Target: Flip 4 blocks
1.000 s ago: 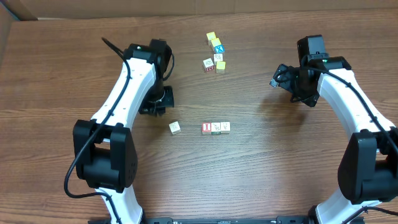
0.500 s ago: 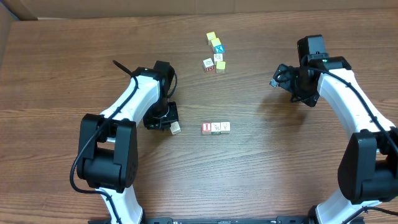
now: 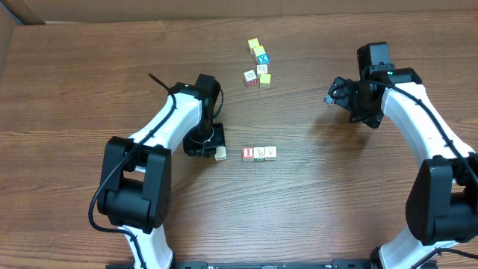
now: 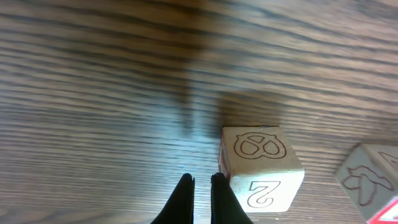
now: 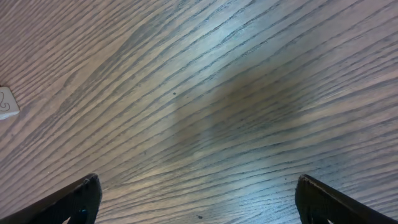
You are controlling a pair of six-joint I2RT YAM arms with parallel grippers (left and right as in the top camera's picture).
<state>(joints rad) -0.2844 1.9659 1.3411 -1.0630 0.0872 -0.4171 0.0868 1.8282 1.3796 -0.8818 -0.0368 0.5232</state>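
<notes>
Four picture blocks lie mid-table. One cream block (image 3: 221,154) lies alone to the left. The other three form a row: a red-framed one (image 3: 247,153), a middle one (image 3: 259,153) and a right one (image 3: 270,152). My left gripper (image 3: 214,149) is shut and empty, low over the table on the lone block's left side. In the left wrist view the lone block (image 4: 261,167) shows a pretzel and a "2". The shut left gripper (image 4: 201,185) has one fingertip against the block's left edge. My right gripper (image 5: 199,199) hangs open over bare wood, far right (image 3: 334,98).
A cluster of small cubes (image 3: 259,63), some yellow-topped, sits at the back centre. The corner of a neighbouring block (image 4: 368,180) shows at the left wrist view's right edge. A white block corner (image 5: 6,102) sits at the right wrist view's left edge.
My left gripper swept right and slightly toward the front, reached the lone block and pushed it a little toward the row of three. The right arm stayed still.
</notes>
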